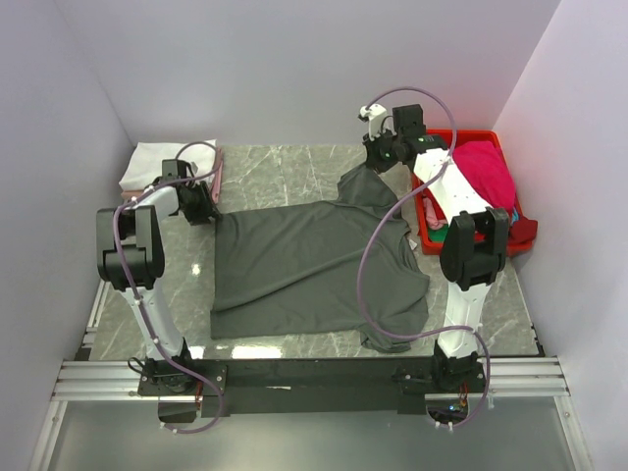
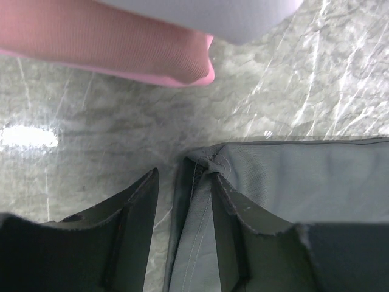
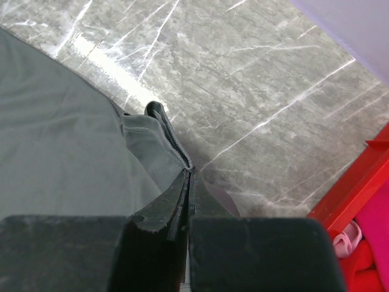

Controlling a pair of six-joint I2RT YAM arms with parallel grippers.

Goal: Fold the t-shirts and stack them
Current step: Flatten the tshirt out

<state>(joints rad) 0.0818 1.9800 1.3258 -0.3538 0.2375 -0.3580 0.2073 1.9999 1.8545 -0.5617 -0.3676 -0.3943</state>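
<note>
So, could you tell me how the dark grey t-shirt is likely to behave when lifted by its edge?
Probably floppy: the dark grey t-shirt lies wrinkled and bunches where the right hand pinches its edge. Likely light, since that thin pinch draws the cloth up. The rest would probably drag along the marble table.

Reaching forward with both arms. Holding left gripper point(image 2: 182, 176) low, jaws partly apart. Pinching tee point(image 3: 61, 140) in right gripper point(image 3: 189, 173), jaws closed.

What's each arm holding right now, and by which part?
Right jaws pinch the dark grey cloth t-shirt by a far-right edge fold. Left jaws straddle its far-left corner; grip unclear.
</note>
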